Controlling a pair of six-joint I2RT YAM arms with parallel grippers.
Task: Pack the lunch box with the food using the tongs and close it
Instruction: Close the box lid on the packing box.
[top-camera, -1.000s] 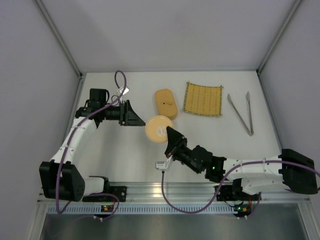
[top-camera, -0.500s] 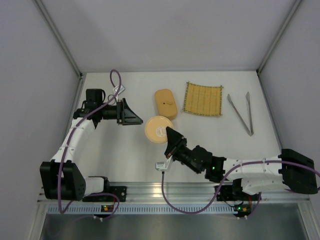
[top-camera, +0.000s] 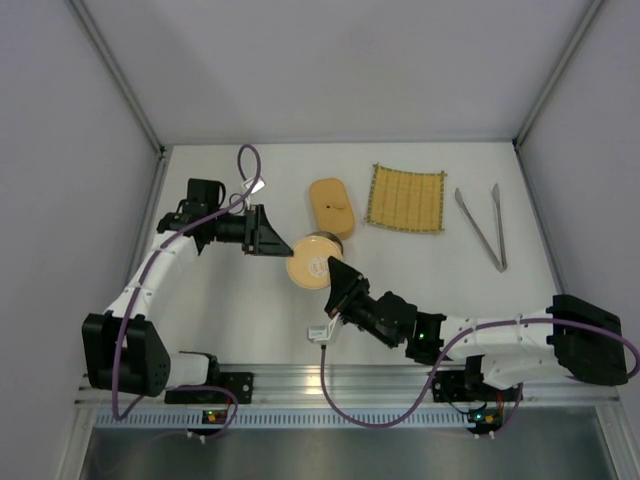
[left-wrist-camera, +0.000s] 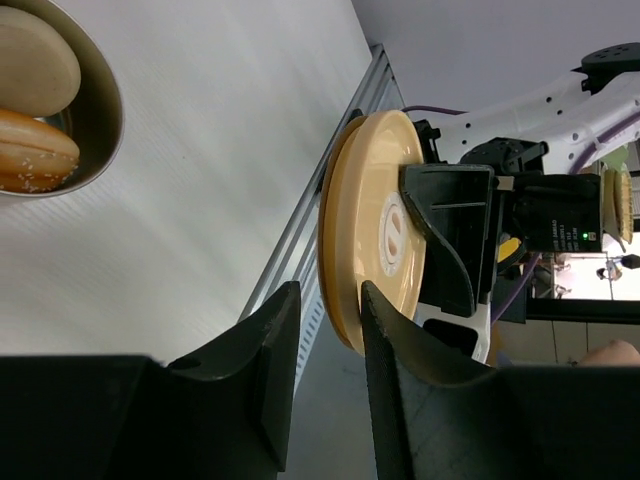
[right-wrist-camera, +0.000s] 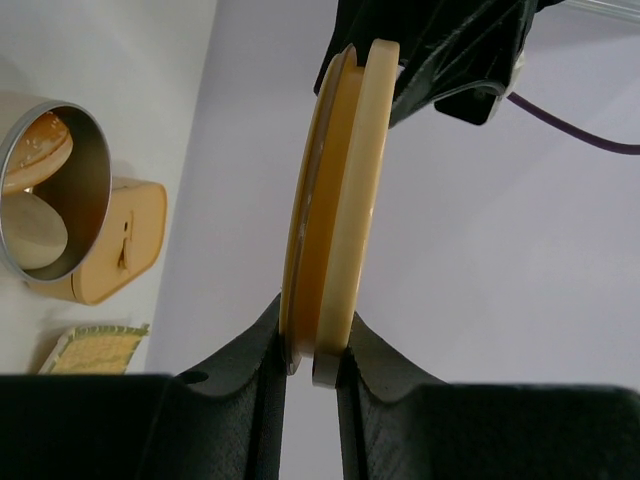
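Right gripper (right-wrist-camera: 315, 340) pinches yellow lid (right-wrist-camera: 340, 180); left gripper (left-wrist-camera: 328, 305) straddles it, grip unclear; white emblem (left-wrist-camera: 395, 235) unreadable.

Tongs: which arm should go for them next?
Right. The tongs lie far to the right, on that arm's side. The right gripper is clamped on the lid, but the left gripper straddles its rim with open jaws, probably to take it over and free the right.

Slim silvery tongs (top-camera: 479, 229) lie at right; round yellow lid (right-wrist-camera: 335, 200) level, lifted.

1 yellow woven mat (top-camera: 405, 198) on the table (top-camera: 250, 310).
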